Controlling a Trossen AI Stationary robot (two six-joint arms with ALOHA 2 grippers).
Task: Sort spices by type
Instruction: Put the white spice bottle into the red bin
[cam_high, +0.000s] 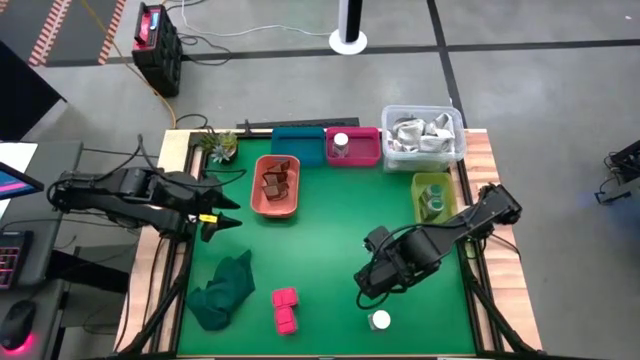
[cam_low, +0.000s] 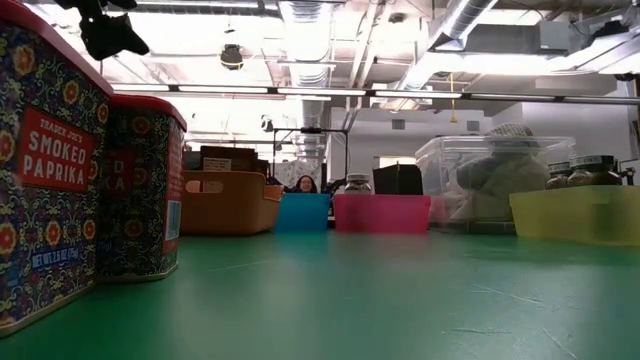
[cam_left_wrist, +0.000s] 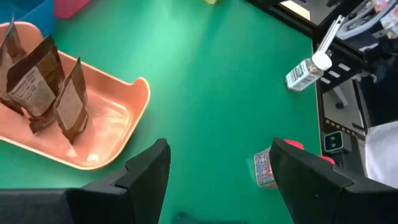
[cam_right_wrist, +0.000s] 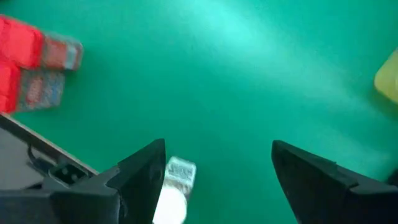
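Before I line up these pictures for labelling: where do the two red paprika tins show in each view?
High view: paprika tins near the front edge, right of the dark green cloth.
Low view: tins fill the left side, close up.
Left wrist view: partly visible near the left claw's right finger.
Right wrist view: upper left.
Shared landmark: the green mat.

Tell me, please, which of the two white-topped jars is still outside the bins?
The white-topped jar standing on the green mat just below the right hand; the other jar stands inside the pink bin at the back.
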